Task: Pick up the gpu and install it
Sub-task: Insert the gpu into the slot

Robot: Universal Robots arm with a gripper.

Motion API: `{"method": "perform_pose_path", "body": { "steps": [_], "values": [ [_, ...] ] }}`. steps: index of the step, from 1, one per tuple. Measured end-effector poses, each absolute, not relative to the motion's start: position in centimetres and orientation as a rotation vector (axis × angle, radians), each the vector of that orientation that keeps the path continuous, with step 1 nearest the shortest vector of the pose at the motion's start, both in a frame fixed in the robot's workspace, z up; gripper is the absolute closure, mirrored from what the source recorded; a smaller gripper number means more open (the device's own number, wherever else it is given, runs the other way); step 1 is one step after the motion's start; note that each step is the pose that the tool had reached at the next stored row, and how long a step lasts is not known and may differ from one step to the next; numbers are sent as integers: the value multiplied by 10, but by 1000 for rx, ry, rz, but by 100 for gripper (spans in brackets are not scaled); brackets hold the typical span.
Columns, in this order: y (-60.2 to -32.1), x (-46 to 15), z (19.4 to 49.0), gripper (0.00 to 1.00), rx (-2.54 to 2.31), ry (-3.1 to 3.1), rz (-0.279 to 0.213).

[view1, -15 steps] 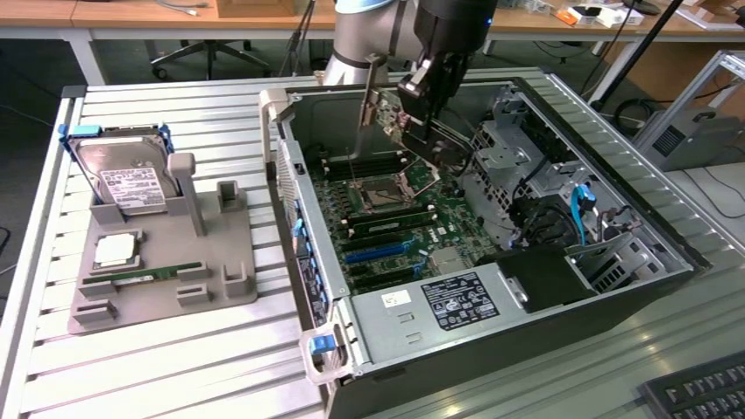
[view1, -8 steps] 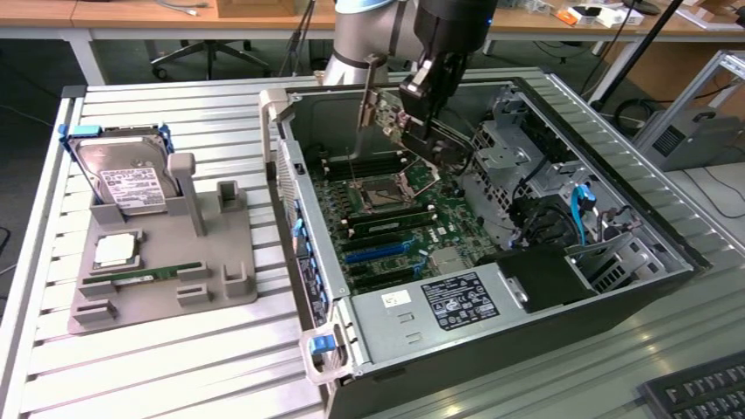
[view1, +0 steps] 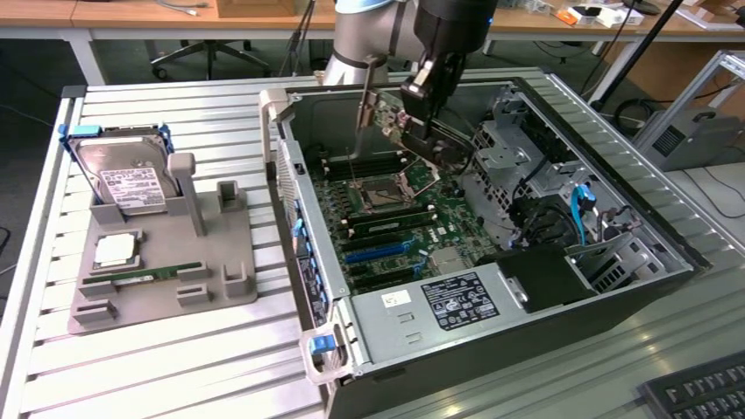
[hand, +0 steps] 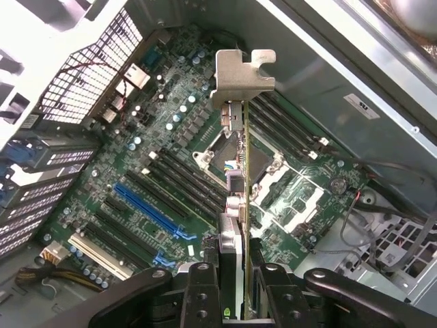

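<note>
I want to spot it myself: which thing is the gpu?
Find the big open computer case on the slatted table. Over its green motherboard, the robot's tool grips the gpu, a thin flat card held on edge. Unlike the parts plugged in around it, it hangs in the air and has a silver bracket at one end.

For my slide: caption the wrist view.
Pincer grips thin green expansion card with silver metal end bracket above the green motherboard.

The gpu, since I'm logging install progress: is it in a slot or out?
Out. The gripper holds the gpu on edge above the motherboard, not in any slot.
</note>
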State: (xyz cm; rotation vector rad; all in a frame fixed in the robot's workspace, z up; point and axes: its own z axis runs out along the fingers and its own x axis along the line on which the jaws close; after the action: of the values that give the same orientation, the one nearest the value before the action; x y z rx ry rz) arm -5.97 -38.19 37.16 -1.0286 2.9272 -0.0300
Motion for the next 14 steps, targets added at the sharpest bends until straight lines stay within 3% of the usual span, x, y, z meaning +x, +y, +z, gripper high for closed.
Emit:
{"method": "perform_pose_path", "body": {
  "steps": [14],
  "values": [
    [-382, -60, 371, 73, -1123, 2892, -28]
  ]
}}
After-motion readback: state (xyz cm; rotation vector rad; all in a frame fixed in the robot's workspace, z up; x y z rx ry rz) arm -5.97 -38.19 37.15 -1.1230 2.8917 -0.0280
